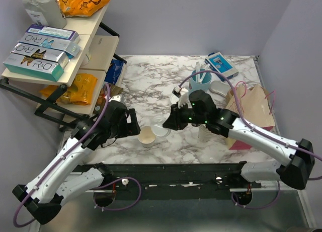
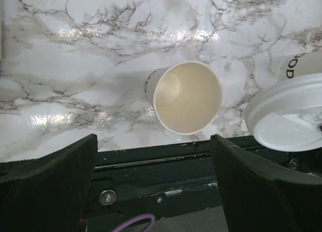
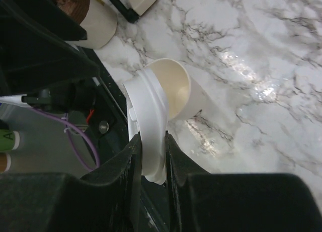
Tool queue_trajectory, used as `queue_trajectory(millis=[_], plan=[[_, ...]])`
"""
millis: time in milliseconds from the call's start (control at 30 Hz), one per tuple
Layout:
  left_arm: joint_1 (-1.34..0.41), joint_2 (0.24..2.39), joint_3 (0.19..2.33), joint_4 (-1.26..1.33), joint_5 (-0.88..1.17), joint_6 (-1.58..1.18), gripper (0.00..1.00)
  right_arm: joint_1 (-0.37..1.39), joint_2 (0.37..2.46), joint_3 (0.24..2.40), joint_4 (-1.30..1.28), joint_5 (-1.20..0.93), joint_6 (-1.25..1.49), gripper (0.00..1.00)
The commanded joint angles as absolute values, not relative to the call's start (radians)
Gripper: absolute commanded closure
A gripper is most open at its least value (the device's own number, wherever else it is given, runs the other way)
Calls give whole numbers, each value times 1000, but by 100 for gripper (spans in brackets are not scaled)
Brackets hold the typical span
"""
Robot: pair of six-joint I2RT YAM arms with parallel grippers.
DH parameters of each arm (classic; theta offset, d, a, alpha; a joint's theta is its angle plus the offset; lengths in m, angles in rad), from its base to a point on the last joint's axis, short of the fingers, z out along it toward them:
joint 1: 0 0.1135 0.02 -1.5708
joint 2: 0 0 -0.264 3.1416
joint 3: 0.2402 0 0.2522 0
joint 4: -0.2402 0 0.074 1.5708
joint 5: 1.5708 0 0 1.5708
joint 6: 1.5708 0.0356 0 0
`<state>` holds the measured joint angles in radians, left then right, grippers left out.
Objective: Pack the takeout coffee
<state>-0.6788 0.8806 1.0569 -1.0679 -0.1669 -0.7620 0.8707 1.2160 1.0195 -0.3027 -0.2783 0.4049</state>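
The marble counter (image 1: 151, 76) carries the takeout coffee cup (image 2: 187, 97) upright near its near edge, its mouth open and lidless. The left pincer (image 1: 135, 125) stands wide just beside the cup, gripping nothing. The right pincer (image 3: 151, 141) is narrowed on the white lid (image 3: 148, 126), pinched at its rim and held just beside the cup's mouth. The step in hand looks like capping. Bring the lid level, centre it over the rim, then press evenly. A skewed push could tip the unheld cup, so the left pincer might steady it.
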Motion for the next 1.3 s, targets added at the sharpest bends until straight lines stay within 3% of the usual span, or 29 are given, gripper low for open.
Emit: queue_trajectory(millis=[0,500,967,1267], plan=[[-637,787,939,-921,-83,-787,1,908,1350,1091,-235,-321,480,75],[-629,488,696,-753,-155,-994,1,913,1558,1127,-149,-339,617,71],[-627,592,647,-693,-133,-999,1,911,1589,1150,-227,-310,569,52],[-618,655,629,-647,-132,-1002,1,911,1611,1180,-285,-284,531,51]])
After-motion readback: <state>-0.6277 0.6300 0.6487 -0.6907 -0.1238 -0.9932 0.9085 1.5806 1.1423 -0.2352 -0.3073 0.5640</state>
